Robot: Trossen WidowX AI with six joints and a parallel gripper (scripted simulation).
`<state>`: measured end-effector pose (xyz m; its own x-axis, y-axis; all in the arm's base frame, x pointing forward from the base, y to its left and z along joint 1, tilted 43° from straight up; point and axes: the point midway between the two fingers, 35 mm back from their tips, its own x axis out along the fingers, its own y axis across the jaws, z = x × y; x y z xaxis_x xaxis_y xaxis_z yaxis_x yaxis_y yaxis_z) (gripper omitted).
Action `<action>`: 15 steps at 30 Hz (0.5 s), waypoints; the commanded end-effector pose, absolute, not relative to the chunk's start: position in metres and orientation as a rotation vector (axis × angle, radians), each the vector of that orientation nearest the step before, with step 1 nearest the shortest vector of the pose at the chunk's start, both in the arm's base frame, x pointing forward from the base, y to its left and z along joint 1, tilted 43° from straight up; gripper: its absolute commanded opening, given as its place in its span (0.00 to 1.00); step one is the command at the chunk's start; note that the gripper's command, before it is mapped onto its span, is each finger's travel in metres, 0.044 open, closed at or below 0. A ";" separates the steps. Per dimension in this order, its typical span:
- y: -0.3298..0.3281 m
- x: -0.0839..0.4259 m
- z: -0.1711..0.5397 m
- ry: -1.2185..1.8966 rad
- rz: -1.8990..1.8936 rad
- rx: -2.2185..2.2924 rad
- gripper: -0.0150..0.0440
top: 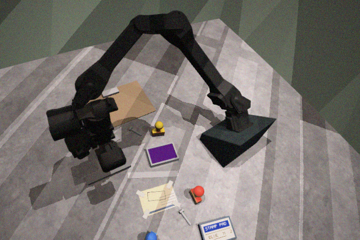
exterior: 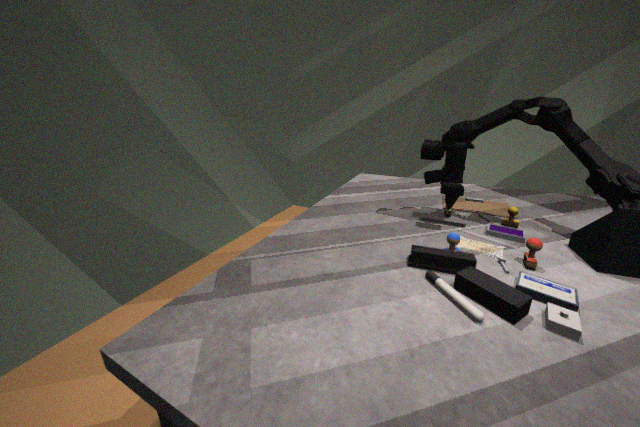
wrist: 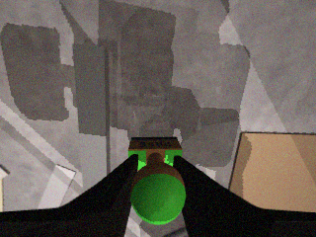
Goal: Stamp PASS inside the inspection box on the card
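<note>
Black parallel-jaw gripper (top: 100, 170) (exterior: 448, 208) (wrist: 155, 160), clenched on the green-knobbed wooden stamp (exterior: 448, 213) (wrist: 158, 197), left of the purple ink pad (top: 162, 154) (exterior: 505, 230); risk: the round knob swivelling under pad pressure, skewing the print.

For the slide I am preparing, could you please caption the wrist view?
End effector closed on the green-knobbed stamp, with a tan board at lower right.
</note>
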<state>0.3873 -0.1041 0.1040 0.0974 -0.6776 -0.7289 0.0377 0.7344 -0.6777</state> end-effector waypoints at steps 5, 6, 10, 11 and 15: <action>-0.101 0.387 0.108 1.384 -0.578 -0.575 0.25; -0.101 0.387 0.108 1.384 -0.578 -0.575 0.25; -0.099 0.387 0.109 1.384 -0.578 -0.575 0.25; -0.099 0.387 0.110 1.384 -0.578 -0.575 0.25; -0.098 0.387 0.111 1.384 -0.578 -0.574 0.25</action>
<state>0.3872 -0.0988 0.1089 0.0974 -0.6763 -0.7301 0.0375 0.7356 -0.6764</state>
